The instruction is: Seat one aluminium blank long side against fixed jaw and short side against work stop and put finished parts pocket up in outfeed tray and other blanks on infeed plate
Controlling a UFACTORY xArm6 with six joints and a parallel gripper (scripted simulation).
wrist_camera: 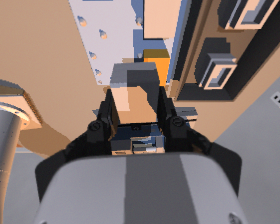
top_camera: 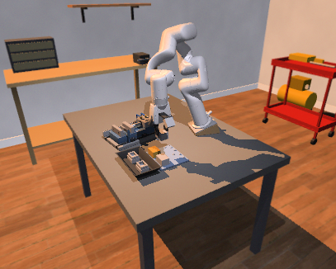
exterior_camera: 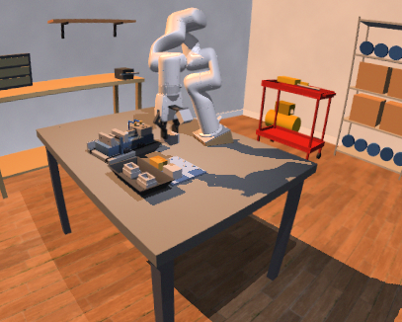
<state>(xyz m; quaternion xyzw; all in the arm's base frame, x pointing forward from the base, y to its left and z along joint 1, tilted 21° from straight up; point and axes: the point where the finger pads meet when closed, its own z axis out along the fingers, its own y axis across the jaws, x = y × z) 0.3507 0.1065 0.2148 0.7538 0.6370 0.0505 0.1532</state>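
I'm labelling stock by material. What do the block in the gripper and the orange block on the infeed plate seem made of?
The gripped block looks like aluminium: pale, matte grey faces. The orange block looks like brass: flat orange-yellow colour, no shine, so this is a guess from colour alone.

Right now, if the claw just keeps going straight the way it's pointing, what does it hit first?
The claw points down, shut on an aluminium blank. Below the blank in the wrist view lies the vise. So probably the vise; depth is unclear.
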